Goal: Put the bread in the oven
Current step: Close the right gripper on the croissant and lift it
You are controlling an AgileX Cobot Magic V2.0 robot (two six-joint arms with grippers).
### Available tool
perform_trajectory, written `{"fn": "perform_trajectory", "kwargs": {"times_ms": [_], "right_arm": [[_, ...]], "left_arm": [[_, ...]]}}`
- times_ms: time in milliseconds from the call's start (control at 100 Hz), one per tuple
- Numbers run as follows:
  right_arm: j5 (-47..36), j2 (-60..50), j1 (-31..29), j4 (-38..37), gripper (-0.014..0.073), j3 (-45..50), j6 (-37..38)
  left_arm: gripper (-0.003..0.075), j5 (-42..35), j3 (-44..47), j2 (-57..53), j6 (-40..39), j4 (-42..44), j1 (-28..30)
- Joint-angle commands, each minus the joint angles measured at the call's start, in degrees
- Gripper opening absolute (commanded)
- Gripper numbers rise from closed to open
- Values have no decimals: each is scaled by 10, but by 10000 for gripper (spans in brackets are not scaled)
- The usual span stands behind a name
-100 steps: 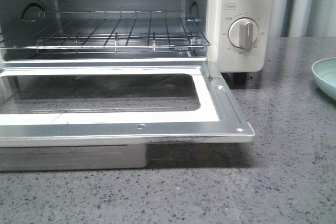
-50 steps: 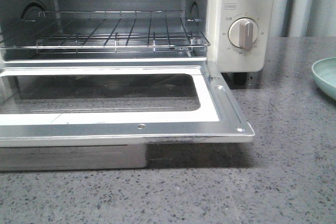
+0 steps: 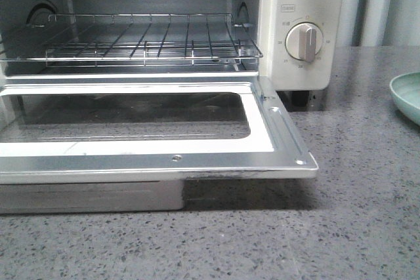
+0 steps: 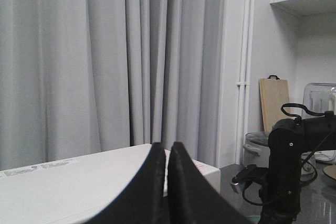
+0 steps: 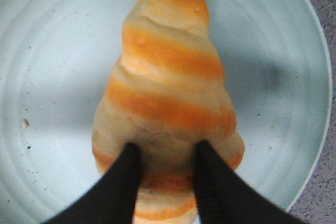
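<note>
— What does the front view give you?

— The oven [image 3: 303, 24] fills the upper left of the frame, its door [image 3: 157, 155] dropped flat toward me and the wire rack [image 3: 138, 40] bare. At the right edge, a sliver of the pale green plate [image 3: 407, 96]. Neither of my claws shows here, nor the bread.

— And the left wrist view?

— My left gripper [image 4: 167, 179] sits at the bottom centre, fingers pressed together on nothing, with the oven's white top just behind them. My other arm [image 4: 286, 166] stands at the lower right, curtains behind.

— The right wrist view?

— There the bread [image 5: 170, 98] lies on the plate [image 5: 47, 51], tapering toward the top of the frame. My right gripper [image 5: 163, 169] has a finger on each flank of the wide end near the bottom, both touching the crust.

— How will it handle?

— Light, I judge, and glossy, so likely slippery (the sheen suggests a smooth skin that could slide). Whether it is soft or stiff I cannot tell, so I would squeeze only gently. The hold is near one end, so the long tapered part may droop or swing; a grip nearer the thick middle would balance better.
</note>
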Motion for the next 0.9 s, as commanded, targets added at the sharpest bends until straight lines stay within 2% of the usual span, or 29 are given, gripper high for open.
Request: {"fn": "perform_trajectory", "kwargs": {"times_ms": [0, 70, 310, 520, 590, 740, 890], "right_arm": [[8, -16, -4, -9, 36, -6, -2], [9, -16, -4, -9, -75, -6, -2], [16, -34, -4, -9, -75, -6, -3], [52, -125, -4, -8, -75, -6, -17], [52, -168, -4, 14, -75, -6, -49], [52, -260, -2, 107, -75, -6, -145], [52, -325, 31, 137, -75, -6, -197]], "left_arm": [[-21, 8, -19, 5, 0, -24, -2], [-21, 8, -19, 5, 0, -24, -2], [-21, 8, -19, 5, 0, -24, -2], [-21, 9, -19, 5, 0, -24, -2], [-21, 9, -19, 5, 0, -24, -2], [-21, 13, -19, 5, 0, -24, -2], [-21, 17, -19, 5, 0, -24, -2]]}}
